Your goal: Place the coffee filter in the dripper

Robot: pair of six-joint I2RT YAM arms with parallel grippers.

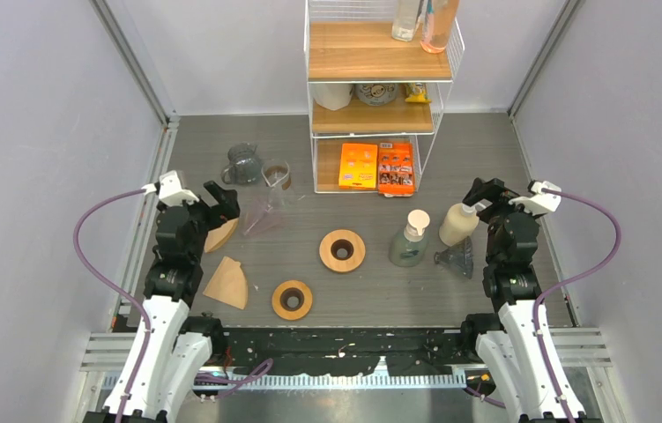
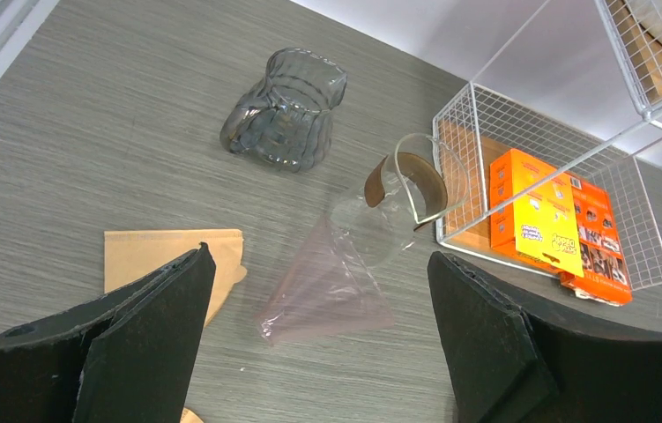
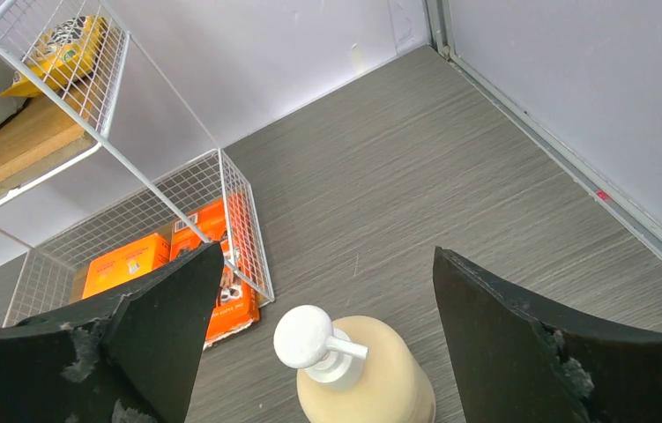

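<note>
3 pale walls (image 1: 36, 132) enclose a grey wood-grain table (image 1: 371, 295) bearing 2 coffee filters (image 1: 228, 284).

Legible text: we find none. The orange boxes (image 2: 543, 211) in the wire rack (image 2: 461, 172) carry print too small for us to read.

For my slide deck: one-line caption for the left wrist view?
Open left end effector frames a paper filter, a tipped pinkish dripper and a grey glass jug.

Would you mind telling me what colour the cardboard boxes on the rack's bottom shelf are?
Orange cardboard boxes, clearest in the left wrist view.
</note>
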